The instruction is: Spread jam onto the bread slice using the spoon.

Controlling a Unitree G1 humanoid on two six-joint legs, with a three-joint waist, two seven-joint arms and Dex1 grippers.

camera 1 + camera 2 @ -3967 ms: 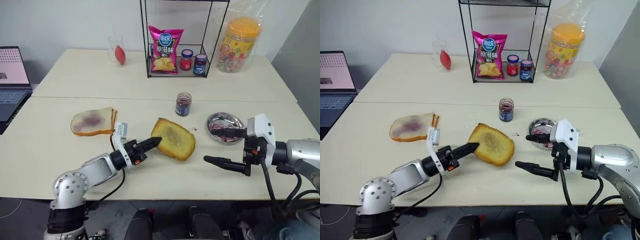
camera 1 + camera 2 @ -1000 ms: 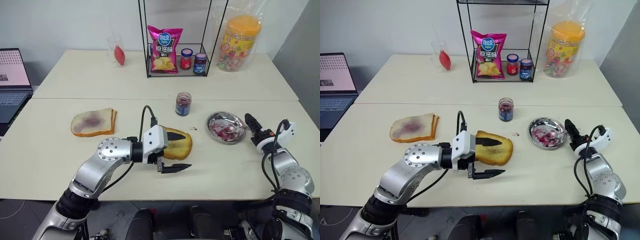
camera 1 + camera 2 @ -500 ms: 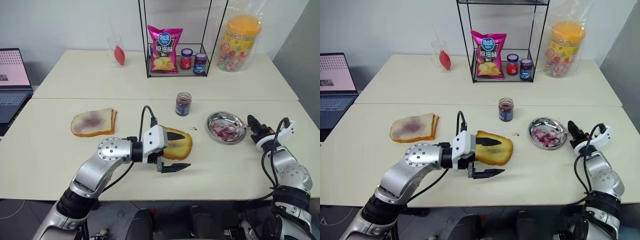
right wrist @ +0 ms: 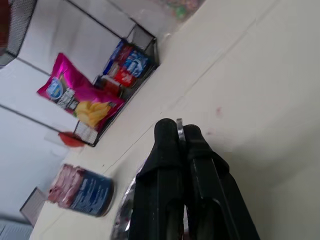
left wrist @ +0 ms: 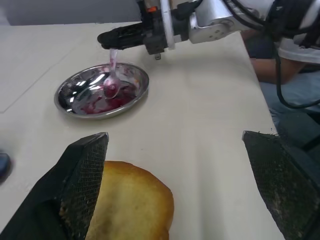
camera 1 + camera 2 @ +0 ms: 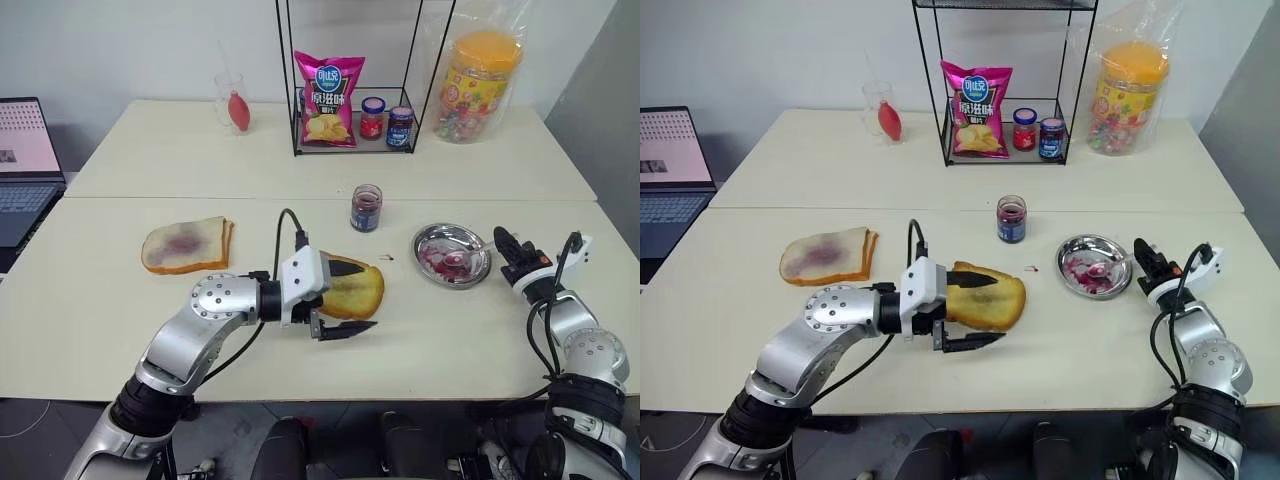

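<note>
The bread slice (image 6: 357, 290), golden-brown toast, lies mid-table below my open left gripper (image 6: 362, 296). To its right stands a steel dish (image 6: 421, 243) smeared with red jam. The slim silver spoon (image 5: 111, 89) has its bowl in the dish and its handle tilted up. My right gripper (image 6: 503, 243) is shut on that handle, just right of the dish, and the handle's edge shows between its fingertips (image 4: 167, 131). The jam jar (image 6: 367, 208) stands behind the bread.
A paler slice with a purple smear (image 6: 185, 244) lies to the left. At the back stand a wire rack (image 6: 350, 148) with a chip bag and two lidded jars, a candy jar (image 6: 483, 88) and a glass (image 6: 232, 100). A laptop (image 6: 25, 160) sits far left.
My right gripper has come down and shut on the spoon's handle. The left gripper has opened at the bread, where it was nearly shut in the earliest frames.
</note>
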